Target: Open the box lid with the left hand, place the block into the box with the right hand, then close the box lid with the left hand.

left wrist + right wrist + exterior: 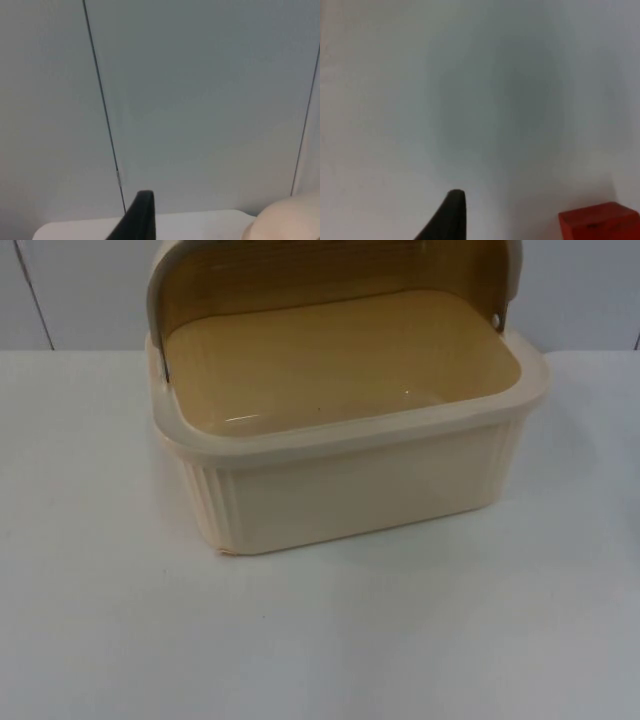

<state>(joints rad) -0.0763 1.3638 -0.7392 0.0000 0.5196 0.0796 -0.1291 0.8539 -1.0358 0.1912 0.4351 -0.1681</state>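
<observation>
The box (340,440) stands with its lid (330,280) up and nothing inside. The red block (600,222) waits near the right gripper (451,215); the left gripper (140,217) idles, fingers' spread unclear on both

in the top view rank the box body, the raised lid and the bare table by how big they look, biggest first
1. Table: takes the most of the view.
2. Box body.
3. Raised lid: looks smallest, but it is cut off by the picture's edge, so its full extent is unsure.

White table top (110,640) w/ grey partition wall (200,100) behind.
</observation>
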